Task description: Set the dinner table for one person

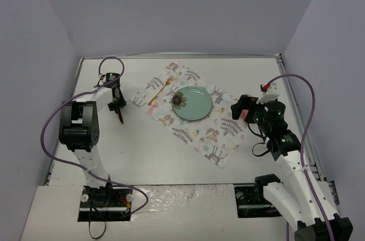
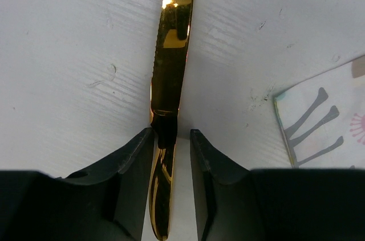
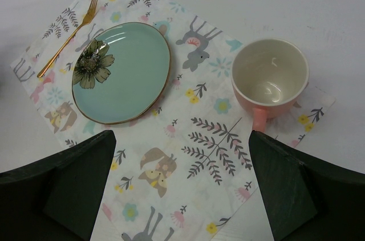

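A gold knife [image 2: 171, 53] lies on the white dinner table [image 1: 171, 161], left of the floral placemat [image 1: 197, 135]. My left gripper [image 2: 171, 133] straddles the knife's handle, jaws slightly apart, with a gap showing on the right side; from above the gripper [image 1: 118, 103] has the knife [image 1: 121, 117] at its tip. A mint plate [image 3: 122, 73] with a flower print and a gold fork [image 3: 68, 36] lie on the placemat [image 3: 194, 155]. A pink cup [image 3: 269, 76] stands at the placemat's right corner. My right gripper [image 3: 179, 135] hangs wide open and empty, just short of the cup.
Grey walls enclose the table on three sides. The table's metal edging [image 1: 182, 56] runs along the far side. Purple cables loop beside both arms. The right arm [image 1: 274, 121] hides most of the cup from above.
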{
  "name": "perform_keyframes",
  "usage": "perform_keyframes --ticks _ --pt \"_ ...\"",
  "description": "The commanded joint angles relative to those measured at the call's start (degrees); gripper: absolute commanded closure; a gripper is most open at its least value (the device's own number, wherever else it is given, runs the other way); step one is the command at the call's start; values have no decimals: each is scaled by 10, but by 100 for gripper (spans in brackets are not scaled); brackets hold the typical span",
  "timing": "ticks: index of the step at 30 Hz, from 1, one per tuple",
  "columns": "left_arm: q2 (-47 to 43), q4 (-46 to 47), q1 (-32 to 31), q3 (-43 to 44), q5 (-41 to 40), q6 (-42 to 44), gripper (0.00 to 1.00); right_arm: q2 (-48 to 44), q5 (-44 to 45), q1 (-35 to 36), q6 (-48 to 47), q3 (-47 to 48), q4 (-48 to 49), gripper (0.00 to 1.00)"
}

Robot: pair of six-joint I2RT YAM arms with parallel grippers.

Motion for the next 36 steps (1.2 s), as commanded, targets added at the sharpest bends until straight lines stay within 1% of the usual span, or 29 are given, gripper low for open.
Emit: perform_keyframes --ticks 1,4,8,10,17,19,25,28,31,36 --pt "-3 -20 6 0 -3 -1 76 -1 -4 4 -2 4 43 0" --pt "-4 -18 6 -8 -3 -7 79 -5 -3 4 -2 2 43 0" --pt "-7 -20 7 -9 0 -4 94 -7 -1 4 -2 -2 43 0" --pt "-10 -25 7 -6 2 -2 100 -7 -2 3 -2 -3 43 0" --pt "-56 -53 5 9 3 19 100 -13 1 4 -1 0 43 0" --pt "-84 -65 4 12 3 32 100 -13 -1 4 1 2 43 0" --pt "-153 -98 -28 34 6 67 100 -17 -8 4 10 11 43 0" --pt "-167 -115 -71 47 2 81 100 -23 -9 4 18 17 42 0" --pt "-168 -128 -140 68 -9 89 100 -30 -10 4 26 34 39 0" --pt "-134 -146 -259 129 -20 74 100 -49 8 4 31 71 19 0"
